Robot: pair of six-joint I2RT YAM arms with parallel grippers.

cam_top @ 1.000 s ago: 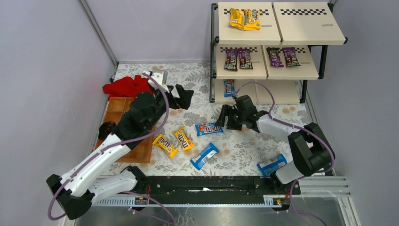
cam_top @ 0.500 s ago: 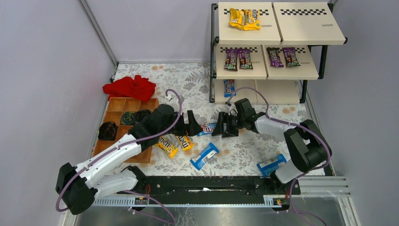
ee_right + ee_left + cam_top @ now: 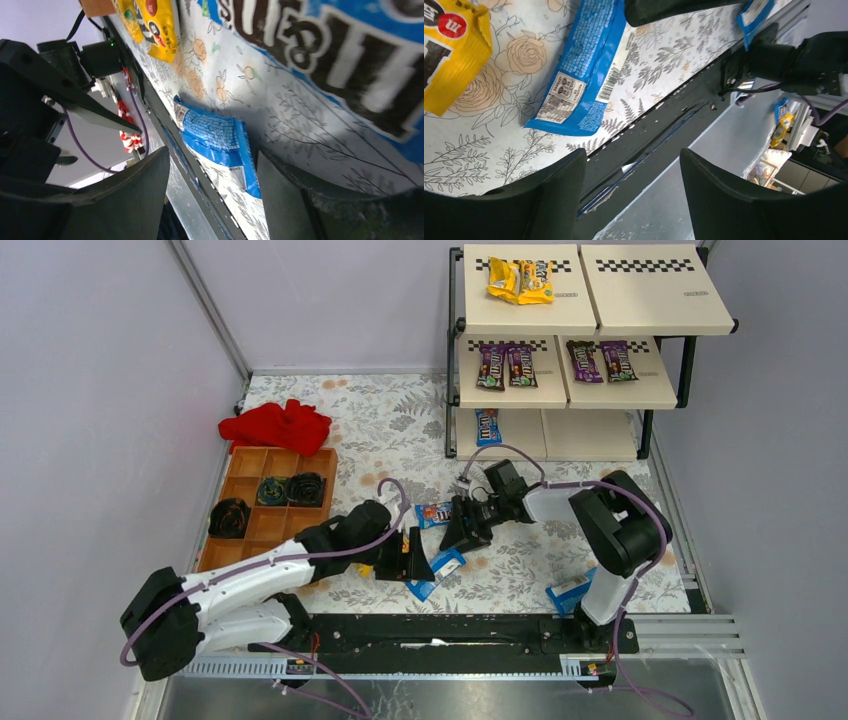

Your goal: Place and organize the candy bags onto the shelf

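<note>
Centring each packet in the jaws comes first: left gripper [image 3: 413, 563], parted and empty, hangs beside a face-down blue candy bag [image 3: 584, 65] on the table; right gripper [image 3: 462, 533], likewise parted and empty, beside a blue M&M's bag [image 3: 433, 512].

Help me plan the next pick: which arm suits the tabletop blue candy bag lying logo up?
Right: the right end effector is beside that glossy blue rectangular bag and nearer the black-framed shelf. The left end effector is by another blue bag.

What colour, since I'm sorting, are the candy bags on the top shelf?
Yellow candy bags; top external view.
</note>
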